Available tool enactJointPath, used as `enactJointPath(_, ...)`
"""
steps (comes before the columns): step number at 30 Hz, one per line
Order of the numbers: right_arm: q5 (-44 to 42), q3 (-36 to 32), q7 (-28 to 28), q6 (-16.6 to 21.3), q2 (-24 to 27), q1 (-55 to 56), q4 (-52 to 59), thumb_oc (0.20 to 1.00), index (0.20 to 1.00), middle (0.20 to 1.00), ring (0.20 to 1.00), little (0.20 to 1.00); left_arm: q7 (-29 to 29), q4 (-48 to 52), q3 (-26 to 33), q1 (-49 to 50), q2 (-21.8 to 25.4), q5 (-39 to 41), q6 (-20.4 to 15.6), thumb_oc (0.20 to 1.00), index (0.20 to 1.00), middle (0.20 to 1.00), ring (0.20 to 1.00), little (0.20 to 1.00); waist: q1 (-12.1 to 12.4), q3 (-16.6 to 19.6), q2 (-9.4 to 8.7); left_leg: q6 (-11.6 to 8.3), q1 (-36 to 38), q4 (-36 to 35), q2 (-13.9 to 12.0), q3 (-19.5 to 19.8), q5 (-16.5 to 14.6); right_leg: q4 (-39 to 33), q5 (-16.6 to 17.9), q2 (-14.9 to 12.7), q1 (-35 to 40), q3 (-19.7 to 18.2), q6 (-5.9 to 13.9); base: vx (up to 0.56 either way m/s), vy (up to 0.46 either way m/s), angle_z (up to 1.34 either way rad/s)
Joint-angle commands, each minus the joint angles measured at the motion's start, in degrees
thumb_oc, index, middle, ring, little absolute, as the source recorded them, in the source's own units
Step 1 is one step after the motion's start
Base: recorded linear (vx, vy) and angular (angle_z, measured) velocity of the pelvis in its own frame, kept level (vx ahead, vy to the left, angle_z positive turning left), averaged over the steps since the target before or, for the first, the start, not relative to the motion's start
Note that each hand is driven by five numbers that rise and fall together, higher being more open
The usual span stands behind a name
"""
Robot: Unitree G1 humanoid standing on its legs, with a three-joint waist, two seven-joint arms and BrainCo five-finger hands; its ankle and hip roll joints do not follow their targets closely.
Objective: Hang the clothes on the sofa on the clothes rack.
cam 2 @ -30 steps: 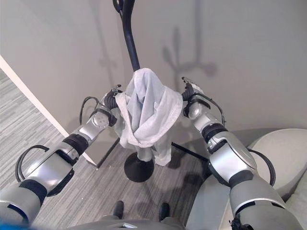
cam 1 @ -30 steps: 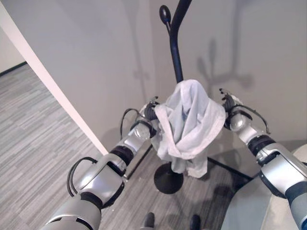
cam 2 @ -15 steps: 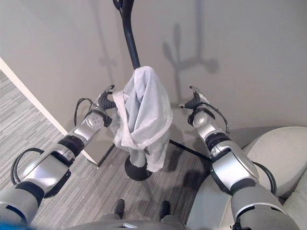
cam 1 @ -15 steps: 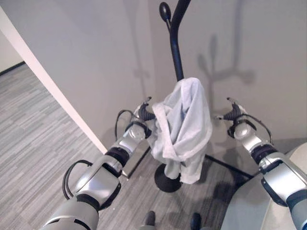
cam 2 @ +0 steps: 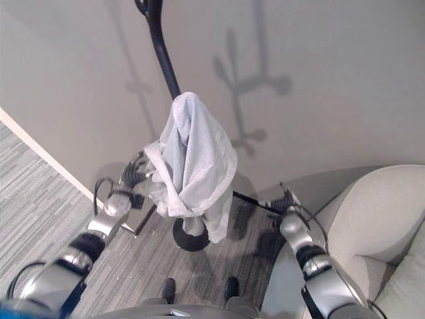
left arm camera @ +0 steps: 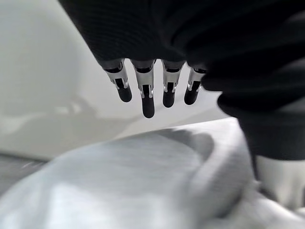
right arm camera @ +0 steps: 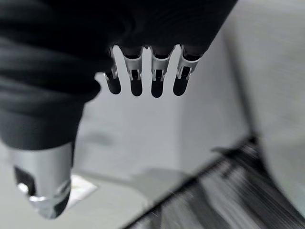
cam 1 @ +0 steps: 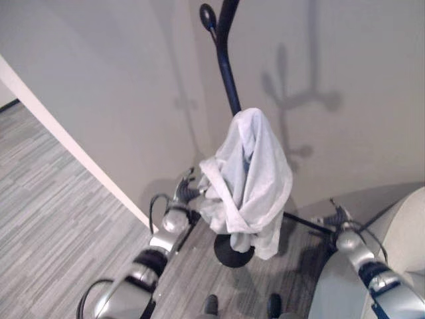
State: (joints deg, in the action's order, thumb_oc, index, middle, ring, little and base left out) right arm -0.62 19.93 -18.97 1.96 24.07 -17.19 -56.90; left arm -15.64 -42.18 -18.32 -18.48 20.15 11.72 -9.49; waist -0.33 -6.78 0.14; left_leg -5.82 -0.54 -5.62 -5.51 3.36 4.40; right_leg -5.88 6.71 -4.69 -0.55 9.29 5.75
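A white garment (cam 1: 250,174) hangs draped over a hook of the black clothes rack (cam 1: 226,73), bunched and falling toward the rack's round base (cam 1: 227,252). My left hand (cam 1: 180,197) is low at the garment's lower left edge, open, with its fingers (left arm camera: 148,102) straight above the white cloth (left arm camera: 143,181). My right hand (cam 1: 337,218) is low on the right, well apart from the garment. It is open with straight fingers (right arm camera: 136,78) and holds nothing.
The grey wall stands close behind the rack. A light grey sofa (cam 2: 372,219) fills the lower right. A white wall edge (cam 1: 66,139) runs diagonally on the left over grey plank floor (cam 1: 46,219).
Both hands have let go of the garment and dropped down, the right one swinging out toward the sofa. The garment now hangs on the rack, narrower than before. The view has tilted slightly.
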Motion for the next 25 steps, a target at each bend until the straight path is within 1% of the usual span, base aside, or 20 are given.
enactJointPath(1, -0.88, 0.60, 1.01, 2.84, -2.77, -2.64, -2.70, 1.000, 1.000, 1.000, 1.000, 1.000, 1.96, -6.19, 1.06, -0.64, 0.80, 4.65, -1.36, 1.000, 1.000, 1.000, 1.000, 1.000, 0.77, 0.51, -3.49, 0.26, 3.90, 0.62, 1.10, -4.64, -6.65, 0.87, -3.13, -5.54, 0.74, 0.90, 5.36, 0.07, 0.022, -0.05)
enactJointPath(3, -1.20, -0.69, 1.97, 3.14, -4.45, 0.78, -4.24, 1.000, 1.000, 1.000, 1.000, 1.000, 3.43, -8.20, 2.01, 3.47, -0.93, 4.47, -1.40, 1.000, 1.000, 1.000, 1.000, 1.000, 0.46, 0.50, -3.31, 0.41, 4.15, 0.62, 1.13, -4.75, -6.88, 0.87, -3.24, -5.61, 0.93, 0.77, 5.27, 0.06, 0.024, -0.03)
enactJointPath(4, -1.37, -1.46, 3.25, 3.17, -5.67, 3.64, -5.97, 1.000, 1.000, 1.000, 1.000, 1.000, 5.17, -11.15, 3.33, 7.01, -2.56, 5.47, -1.11, 1.000, 1.000, 1.000, 1.000, 1.000, 0.27, 0.73, -3.15, 0.56, 4.45, 0.62, 1.11, -4.91, -7.07, 0.87, -3.37, -5.64, 1.14, 0.74, 5.16, 0.06, 0.022, -0.06)
enactJointPath(5, -1.37, -1.45, 3.25, 3.17, -5.67, 3.67, -5.96, 1.000, 1.000, 1.000, 1.000, 1.000, 5.17, -11.15, 3.33, 7.03, -2.57, 5.48, -1.12, 1.000, 1.000, 1.000, 1.000, 1.000, 0.27, 0.74, -3.13, 0.55, 4.46, 0.62, 1.11, -4.91, -7.08, 0.87, -3.38, -5.63, 1.15, 0.74, 5.16, 0.07, 0.023, -0.10)
enactJointPath(9, -1.70, -2.41, 5.30, 3.31, -8.26, 7.02, -11.14, 1.000, 1.000, 1.000, 1.000, 1.000, 7.50, -19.77, 3.88, 11.39, -4.88, 1.76, -0.49, 1.000, 1.000, 1.000, 1.000, 1.000, 0.00, 1.10, -2.74, 0.78, 4.97, 0.62, 1.13, -5.24, -7.55, 0.87, -3.59, -5.66, 1.39, 0.47, 5.02, 0.03, 0.020, -0.05)
enactJointPath(10, -1.70, -2.41, 5.30, 3.32, -8.25, 7.03, -11.15, 1.000, 1.000, 1.000, 1.000, 1.000, 7.50, -19.79, 3.88, 11.39, -4.89, 1.76, -0.52, 1.000, 1.000, 1.000, 1.000, 1.000, 0.01, 1.09, -2.73, 0.78, 4.99, 0.62, 1.12, -5.25, -7.56, 0.87, -3.59, -5.65, 1.41, 0.47, 5.02, 0.00, 0.000, 0.00)
enactJointPath(11, -1.47, -2.31, 5.94, 3.32, -8.63, 7.51, -12.24, 1.000, 1.000, 1.000, 1.000, 1.000, 8.16, -21.99, 4.33, 12.19, -5.60, 1.37, -0.35, 1.000, 1.000, 1.000, 1.000, 1.000, -0.03, 1.19, -2.65, 0.83, 5.16, 0.62, 1.11, -5.27, -7.67, 0.87, -3.72, -5.64, 1.55, 0.39, 4.97, 0.05, 0.029, 0.01)
enactJointPath(12, -1.16, -2.38, 6.77, 3.22, -9.45, 8.66, -14.41, 1.000, 1.000, 1.000, 1.000, 1.000, 8.87, -26.19, 4.61, 13.17, -6.44, -1.29, 0.15, 1.000, 1.000, 1.000, 1.000, 1.000, -0.19, 1.53, -2.56, 0.91, 5.63, 0.62, 1.09, -5.38, -7.89, 0.87, -3.95, -5.62, 1.90, 0.18, 4.93, 0.07, 0.032, 0.03)
enactJointPath(16, -2.04, -3.99, 8.38, 2.96, -10.48, 10.67, -16.94, 1.000, 1.000, 1.000, 1.000, 1.000, 9.81, -30.82, 5.48, 14.74, -7.21, -5.41, 1.03, 1.000, 1.000, 1.000, 1.000, 1.000, -0.46, 2.46, -2.63, 1.00, 6.50, 0.62, 1.04, -5.78, -8.32, 0.87, -4.25, -5.62, 2.54, -0.07, 4.84, 0.06, 0.018, -0.01)
enactJointPath(19, -2.37, -4.33, 8.62, 2.90, -10.66, 11.04, -17.42, 1.000, 1.000, 1.000, 1.000, 1.000, 9.96, -31.44, 5.89, 14.97, -7.24, -5.75, 1.20, 1.000, 1.000, 1.000, 1.000, 1.000, -0.54, 2.69, -2.62, 1.01, 6.75, 0.62, 1.00, -5.93, -8.44, 0.87, -4.35, -5.60, 2.76, -0.14, 4.80, 0.03, 0.009, -0.11)
enactJointPath(20, -3.33, -5.48, 9.32, 2.56, -10.73, 11.70, -18.36, 1.000, 1.000, 1.000, 1.000, 1.000, 10.20, -32.13, 6.76, 15.35, -7.09, -6.04, 1.49, 1.000, 1.000, 1.000, 1.000, 1.000, -0.64, 3.02, -2.51, 0.99, 7.13, 0.62, 0.92, -6.12, -8.58, 0.87, -4.48, -5.57, 3.07, -0.11, 4.72, 0.04, 0.011, -0.11)
enactJointPath(25, -3.66, -4.65, 10.49, 2.70, -11.43, 12.64, -18.18, 1.000, 1.000, 1.000, 1.000, 1.000, 11.32, -33.04, 6.56, 15.84, -6.33, -7.54, 1.76, 1.000, 1.000, 1.000, 1.000, 1.000, -0.72, 3.59, -2.69, 0.88, 7.65, 0.62, 0.71, -6.37, -8.75, 0.87, -4.60, -5.53, 3.39, -0.20, 4.68, 0.01, -0.001, 0.01)
